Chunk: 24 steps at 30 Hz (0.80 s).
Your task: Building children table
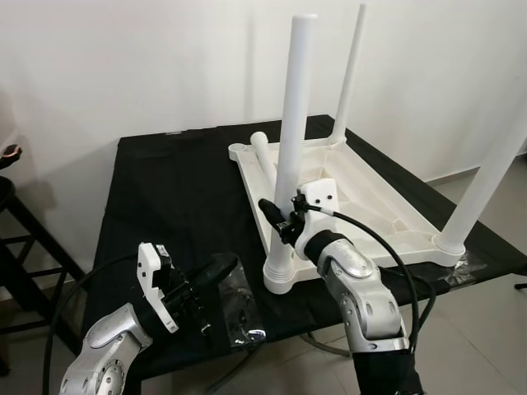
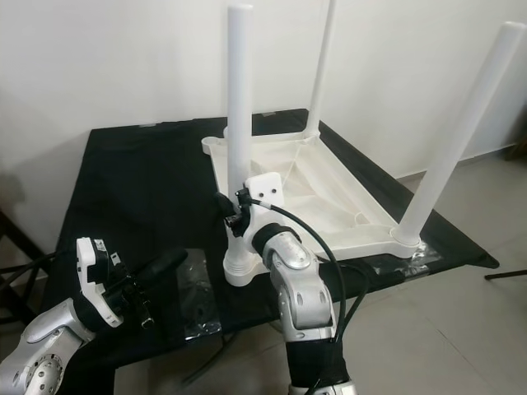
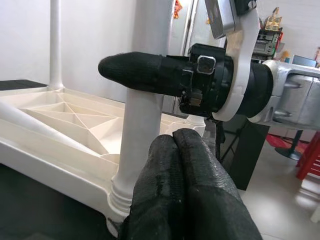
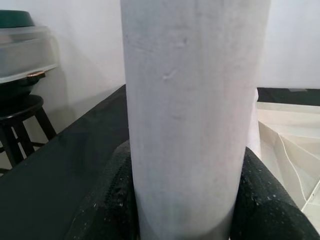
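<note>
A white children's table top (image 1: 370,193) lies upside down on a black table (image 1: 165,189). Three white legs stand up from it: a near one (image 1: 292,123), a far one (image 1: 350,70) and one at the right (image 1: 486,181). Another white leg (image 1: 263,160) lies loose along the top's left rim. My right gripper (image 1: 280,216) is shut on the near leg low down, its fingers (image 4: 105,200) on both sides of the leg (image 4: 192,115). My left gripper (image 1: 222,267) hovers left of that leg's base, shut and holding nothing, fingers (image 3: 185,185) pressed together.
A crumpled clear plastic bag (image 1: 239,309) lies on the black table near its front edge, just under my left gripper. A dark stool (image 1: 16,214) stands to the left of the table. White walls close in behind.
</note>
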### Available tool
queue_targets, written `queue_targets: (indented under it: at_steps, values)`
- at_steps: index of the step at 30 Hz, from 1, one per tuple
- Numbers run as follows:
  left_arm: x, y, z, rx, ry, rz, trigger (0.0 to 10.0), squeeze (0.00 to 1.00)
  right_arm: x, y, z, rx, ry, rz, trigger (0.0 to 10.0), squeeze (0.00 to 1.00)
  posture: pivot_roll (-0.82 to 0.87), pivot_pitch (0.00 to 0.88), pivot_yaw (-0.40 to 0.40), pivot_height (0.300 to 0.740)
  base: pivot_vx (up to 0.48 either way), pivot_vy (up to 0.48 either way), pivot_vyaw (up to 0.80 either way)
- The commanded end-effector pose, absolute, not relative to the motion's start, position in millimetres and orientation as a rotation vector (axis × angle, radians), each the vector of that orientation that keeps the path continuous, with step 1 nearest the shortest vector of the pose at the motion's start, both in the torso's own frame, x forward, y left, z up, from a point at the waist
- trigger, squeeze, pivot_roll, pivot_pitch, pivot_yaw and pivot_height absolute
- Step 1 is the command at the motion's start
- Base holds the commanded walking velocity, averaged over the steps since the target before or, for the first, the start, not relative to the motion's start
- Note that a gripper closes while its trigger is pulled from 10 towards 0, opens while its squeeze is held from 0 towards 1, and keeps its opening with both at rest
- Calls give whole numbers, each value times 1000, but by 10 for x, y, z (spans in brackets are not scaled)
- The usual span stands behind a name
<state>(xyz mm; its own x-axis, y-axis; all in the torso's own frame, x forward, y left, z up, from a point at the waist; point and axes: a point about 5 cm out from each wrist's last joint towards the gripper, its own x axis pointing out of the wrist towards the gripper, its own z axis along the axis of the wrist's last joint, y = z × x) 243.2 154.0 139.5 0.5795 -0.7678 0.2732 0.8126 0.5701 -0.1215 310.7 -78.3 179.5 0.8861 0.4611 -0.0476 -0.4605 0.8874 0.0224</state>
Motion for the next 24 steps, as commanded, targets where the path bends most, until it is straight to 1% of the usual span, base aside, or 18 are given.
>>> queue_targets:
  at_steps: [1,2,5,6,7,8,9,10,11,12,13,14,17,22,24]
  values:
    - [2431,1567,1374,-239,-188,-928,10000,0,3083,-908,1397,8,273,389,10000,0,26,0,-3,740,0,0,0]
    - [2431,1562,1372,-239,-186,-931,10000,0,3096,-902,1452,21,260,398,10000,1000,24,0,-3,740,0,0,0]
    - [2432,1557,1371,-240,-184,-935,10000,0,3103,-898,1511,36,242,405,10000,1000,24,0,-3,740,0,0,0]
    - [2434,1550,1369,-240,-185,-936,10000,0,3187,-870,1668,34,175,566,10000,1000,26,0,-5,740,0,0,0]
    - [2434,1550,1369,-240,-185,-936,10000,0,3187,-870,1668,34,175,566,10000,1000,26,0,-5,740,0,0,0]
    - [2440,1541,1368,-241,-187,-936,10000,0,3296,-889,1871,9,110,784,10000,345,28,0,-6,740,0,0,0]
    - [2440,1541,1368,-241,-187,-936,10000,0,3296,-889,1871,9,110,784,10000,345,28,0,-6,740,0,0,0]
    - [2443,1536,1368,-242,-189,-934,10000,0,3364,-967,1895,-36,132,865,10000,345,28,0,-6,740,0,0,0]
    - [2444,1535,1368,-242,-189,-934,10000,0,3376,-987,1890,-46,142,874,10000,345,28,0,-6,740,0,0,0]
    - [2445,1533,1369,-242,-191,-932,10000,0,3408,-1024,1869,-95,149,913,10000,0,36,0,-10,740,0,0,0]
    - [2445,1533,1369,-242,-191,-932,10000,0,3408,-1024,1869,-95,149,913,10000,0,36,0,-10,740,0,0,0]
    - [2446,1530,1372,-242,-193,-928,10000,0,3449,-1095,1850,-169,157,996,10000,0,40,0,-9,740,0,0,0]
    - [2445,1528,1374,-242,-195,-926,10000,0,3471,-1138,1860,-202,153,1042,10000,0,41,0,-11,740,0,0,0]
    - [2439,1532,1372,-241,-193,-923,10000,0,3575,-1198,1982,-187,146,1106,10000,0,47,0,-10,740,0,0,0]
    - [2437,1532,1369,-241,-192,-923,10000,0,3618,-1221,2060,-144,123,1140,10000,0,48,0,-8,740,0,0,0]
